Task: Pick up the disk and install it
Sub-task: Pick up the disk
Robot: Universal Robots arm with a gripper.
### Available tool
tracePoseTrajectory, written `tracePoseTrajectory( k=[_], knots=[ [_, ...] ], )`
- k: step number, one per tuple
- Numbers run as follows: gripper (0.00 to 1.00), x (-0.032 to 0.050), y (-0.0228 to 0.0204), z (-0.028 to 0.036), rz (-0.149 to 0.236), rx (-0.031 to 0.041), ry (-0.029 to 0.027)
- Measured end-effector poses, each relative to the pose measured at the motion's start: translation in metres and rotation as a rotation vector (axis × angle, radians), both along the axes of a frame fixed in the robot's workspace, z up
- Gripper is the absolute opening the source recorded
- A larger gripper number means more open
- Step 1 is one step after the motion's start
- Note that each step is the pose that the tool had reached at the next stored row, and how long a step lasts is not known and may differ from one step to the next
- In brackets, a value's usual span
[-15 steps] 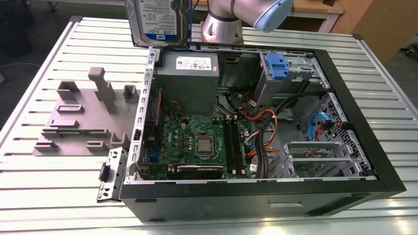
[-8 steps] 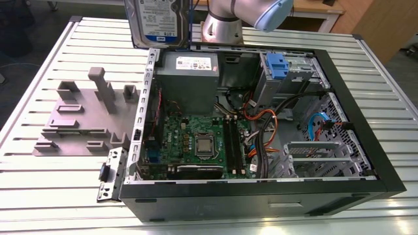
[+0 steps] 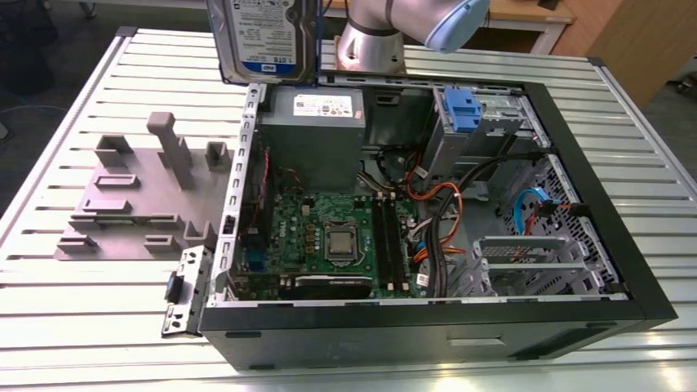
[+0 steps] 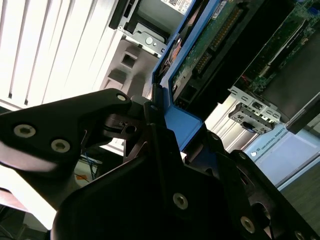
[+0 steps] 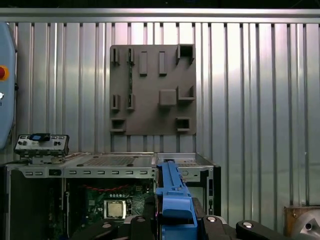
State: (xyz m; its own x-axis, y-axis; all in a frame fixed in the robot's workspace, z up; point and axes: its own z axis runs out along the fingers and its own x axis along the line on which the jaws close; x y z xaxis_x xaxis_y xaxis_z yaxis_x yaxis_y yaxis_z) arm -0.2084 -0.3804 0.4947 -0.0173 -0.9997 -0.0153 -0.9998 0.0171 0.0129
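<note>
The disk (image 3: 264,37) hangs upright in the air at about 11 o'clock of the open computer case (image 3: 436,322) in the exterior view. Its label faces the camera and it is well clear of the worktop (image 3: 65,310). In the first wrist view the tool (image 5: 172,216) is closed on the disk's blue side rail (image 5: 172,185) and has hold of nothing else. The step in hand, I judge, is carrying the disk over the case. Doing it well means a steady, square grip on the rail and travel above the case wall. It should also stay clear of the orange and black cables (image 3: 430,196) near the middle — a snag there could twist the disk in the grip.
</note>
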Motion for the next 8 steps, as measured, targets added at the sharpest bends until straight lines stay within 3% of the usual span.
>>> tracePoseTrajectory(
  k=[8],
  knots=[
    [0.37, 0.0006, -0.0075, 0.0000, -0.005, 0.0000, 0.0000]
  ],
)
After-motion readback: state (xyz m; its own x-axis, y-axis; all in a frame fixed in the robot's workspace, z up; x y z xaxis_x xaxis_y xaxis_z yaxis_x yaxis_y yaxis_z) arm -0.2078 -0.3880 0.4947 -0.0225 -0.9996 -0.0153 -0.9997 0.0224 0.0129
